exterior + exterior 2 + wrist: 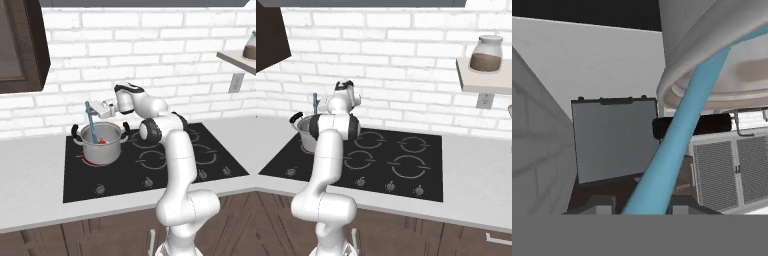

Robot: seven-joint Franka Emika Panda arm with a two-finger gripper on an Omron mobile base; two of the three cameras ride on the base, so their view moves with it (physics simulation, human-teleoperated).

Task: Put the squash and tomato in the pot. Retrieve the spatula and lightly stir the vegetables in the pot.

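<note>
1. Nearest the base cameras, dark wood cabinet fronts run below the pale grey bench, and the white arm rises in front of them.
2. Set into the bench is a black cooktop with ring burners and a row of knobs along its front edge.
3. The pot stands on the left burner of the cooktop, its two black loop handles out to either side; in the right base view it is partly hidden behind the arm's elbow.
4. Inside the pot, the left base view shows the red tomato low against the inner wall. The squash cannot be made out there.
5. The spatula stands nearly upright, tilted a little, with its lower end down in the pot and its teal handle rising above the rim; the right base view shows the handle top beside the arm.
6. The pincer reaches in sideways above the pot and is closed around the upper part of the spatula handle. In the hand view the teal handle runs up from between the two dark tips toward the pot's rim.
7. Behind it all is a white brick wall with an outlet.
8. A dark cabinet hangs at upper left, and at right a shelf carries a glass jar of brown contents.
</note>
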